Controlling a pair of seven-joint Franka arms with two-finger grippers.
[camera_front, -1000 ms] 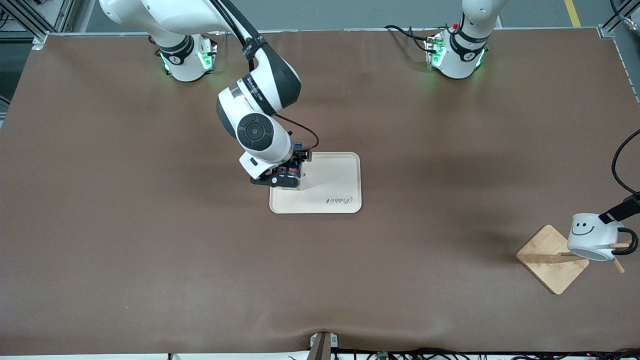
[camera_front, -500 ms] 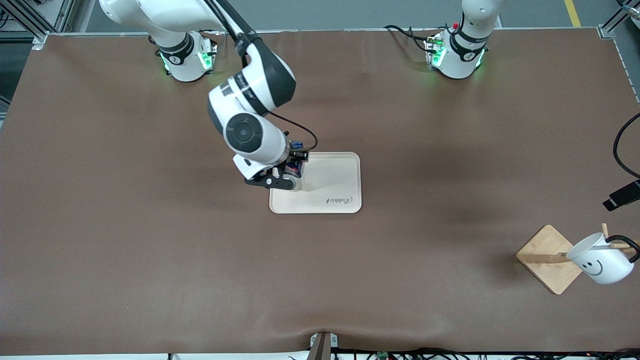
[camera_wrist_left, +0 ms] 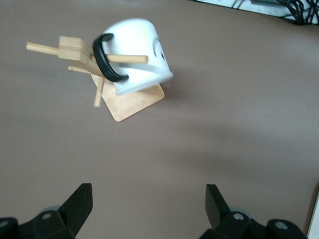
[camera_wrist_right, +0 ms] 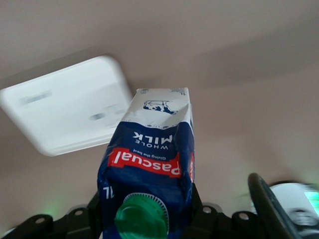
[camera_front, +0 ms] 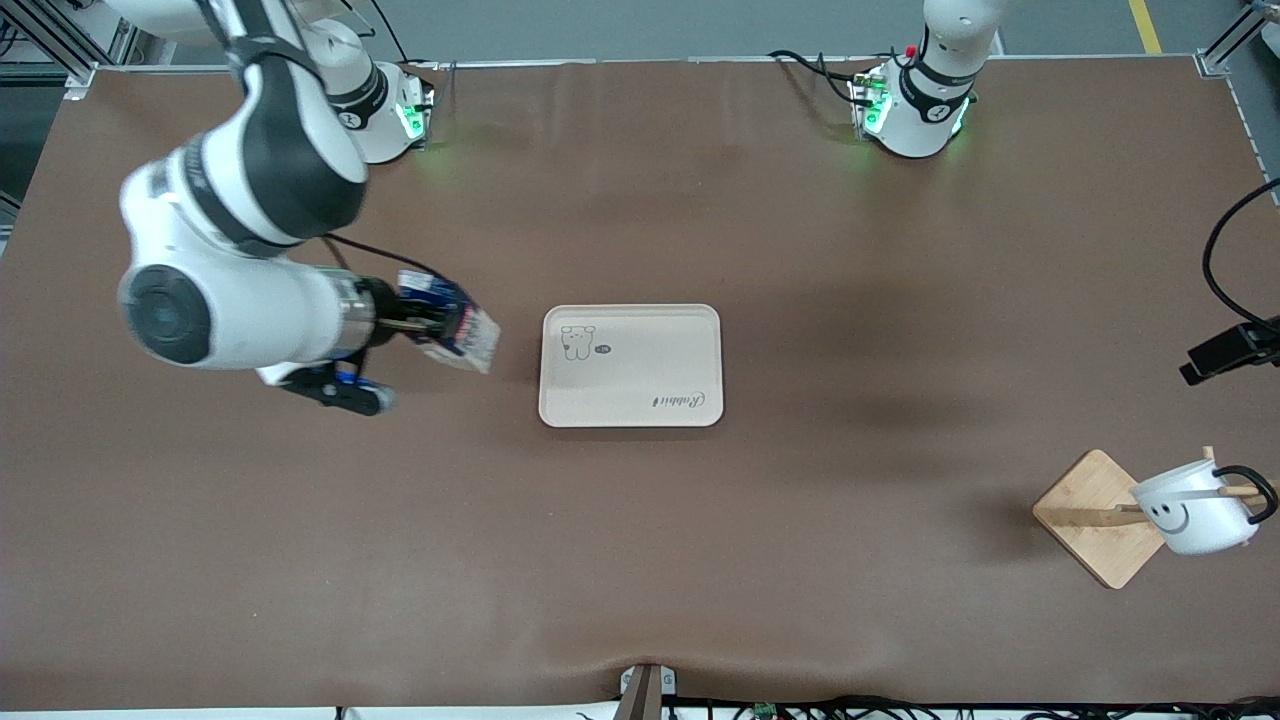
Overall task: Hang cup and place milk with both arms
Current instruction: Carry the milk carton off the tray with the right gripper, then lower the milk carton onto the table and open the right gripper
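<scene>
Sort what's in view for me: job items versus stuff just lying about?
Job items: cup hung on the wooden rack; milk held in the right claw above bare table; tray; left claw, open.
Lying about: black cable at the table's edge.

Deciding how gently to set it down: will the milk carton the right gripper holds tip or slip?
The milk looks tall and narrow, so it may tip if released tilted. The right gripper pinches it near the capped top; the paperboard walls may flex. The tray looks flat, giving steady footing.
</scene>
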